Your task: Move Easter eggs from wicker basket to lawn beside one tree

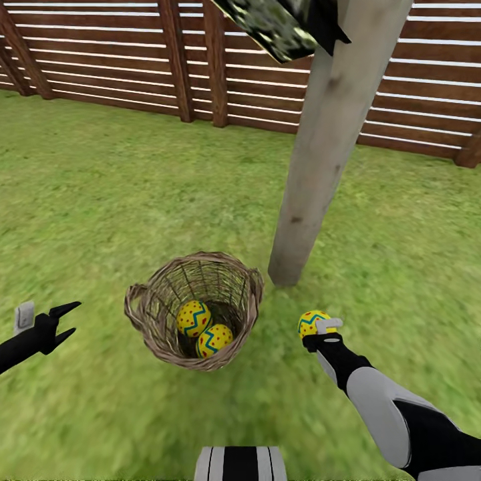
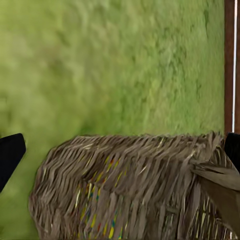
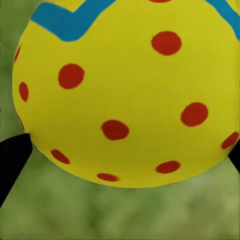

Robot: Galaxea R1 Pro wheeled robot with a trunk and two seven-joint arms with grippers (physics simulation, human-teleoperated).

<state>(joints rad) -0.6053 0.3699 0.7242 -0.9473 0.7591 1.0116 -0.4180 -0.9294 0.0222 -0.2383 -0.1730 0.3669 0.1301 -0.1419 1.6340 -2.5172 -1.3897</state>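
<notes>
Easter eggs: 3 in all. 2 lay side by side at the bottom of the wicker basket [image 1: 194, 310], one egg [image 1: 193, 318] touching the other [image 1: 214, 339], a little below frame centre in the head view. The third egg [image 1: 312, 323] sat in the right pincer [image 1: 319, 326], lower right of centre, above the lawn [image 1: 100, 200] and near the foot of the tree [image 1: 321, 167], whose pale trunk rose toward the upper right of the frame.

Handling, as judged: eggs looked smooth, hard and rounded, probably light; a slick curved shell would tend to squirt out of a loose pinch. Best hold seemed across the widest part, near the blue zigzag band, fingers on opposite sides. The basket was open-woven and likely light enough to tip if nudged at the rim.

Right pincer: clamped on the egg; in the right wrist view the egg [image 3: 125, 90] sat between the 2 dark fingertips [image 3: 12, 157], blurred grass beyond.

Left pincer [image 1: 65, 319]: fingers apart, holding nothing, at the lower left edge of the head view, apart from the basket. Its wrist view looked onto the basket wall [image 2: 130, 190], egg colours glinting through the weave.
</notes>
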